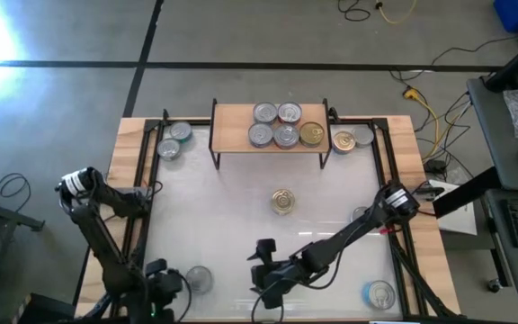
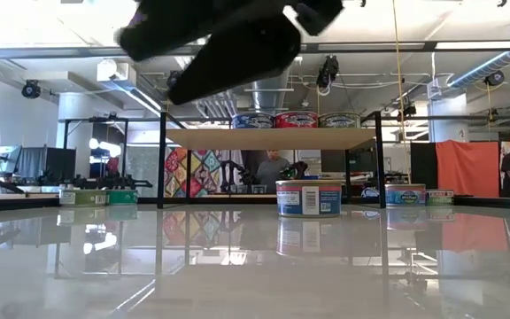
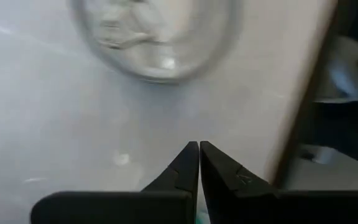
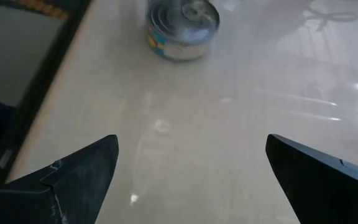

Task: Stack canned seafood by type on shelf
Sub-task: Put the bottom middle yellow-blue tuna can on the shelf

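Fetch step: right claw point(image 1: 265, 286) spread empty above the table's point(image 1: 232, 216) near edge, left claw point(image 3: 199, 163) clenched; next, descend on silver-topped tin point(image 4: 183, 26) for shelf point(image 1: 232, 119).

The glossy white wood-edged tabletop point(image 1: 241, 216) carries a small light-wood shelf point(image 1: 232, 121) bearing five round tins point(image 1: 277, 124); a gold-topped tin point(image 1: 283, 201) sits, seemingly, well ahead of the right arm's spread jaws.

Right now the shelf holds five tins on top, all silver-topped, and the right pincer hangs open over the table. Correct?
Not quite. Of the five tins on the shelf, four are silver-topped and one is a gold-topped tin, as the high view shows. The right pincer is open over the table.
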Tool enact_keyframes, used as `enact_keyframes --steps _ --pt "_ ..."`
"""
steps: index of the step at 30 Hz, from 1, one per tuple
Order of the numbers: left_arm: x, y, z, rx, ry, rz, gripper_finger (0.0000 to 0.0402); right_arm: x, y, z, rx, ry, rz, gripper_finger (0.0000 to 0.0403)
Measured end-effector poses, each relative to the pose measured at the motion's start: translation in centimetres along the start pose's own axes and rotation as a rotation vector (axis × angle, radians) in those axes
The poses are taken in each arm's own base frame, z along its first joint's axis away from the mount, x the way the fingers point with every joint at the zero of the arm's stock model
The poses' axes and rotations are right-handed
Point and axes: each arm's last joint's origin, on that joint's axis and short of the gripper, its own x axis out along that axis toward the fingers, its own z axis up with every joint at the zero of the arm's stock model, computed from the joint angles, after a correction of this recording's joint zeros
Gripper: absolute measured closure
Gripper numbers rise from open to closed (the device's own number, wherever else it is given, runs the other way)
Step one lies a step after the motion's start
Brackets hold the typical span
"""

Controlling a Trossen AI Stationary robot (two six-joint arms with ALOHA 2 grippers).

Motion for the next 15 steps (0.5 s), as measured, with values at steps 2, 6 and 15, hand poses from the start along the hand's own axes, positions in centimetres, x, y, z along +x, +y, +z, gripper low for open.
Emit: enact_keyframes --steps 2,6,15 --pt "0.7 0.7 0.4 0.001 -0.025 0.064 0.0401 0.1 -0.3 0.1 0.015 0.0 0.005 0.0003" --pt "1.7 1.1 1.6 0.052 -0.074 0.104 0.0401 0.2 -0.6 0.1 0.036 0.001 -0.003 0.0003" --pt "3.6 1.4 6.6 0.15 -0.181 0.12 0.0401 0.5 -0.7 0.2 0.028 -0.011 0.0 0.0003"
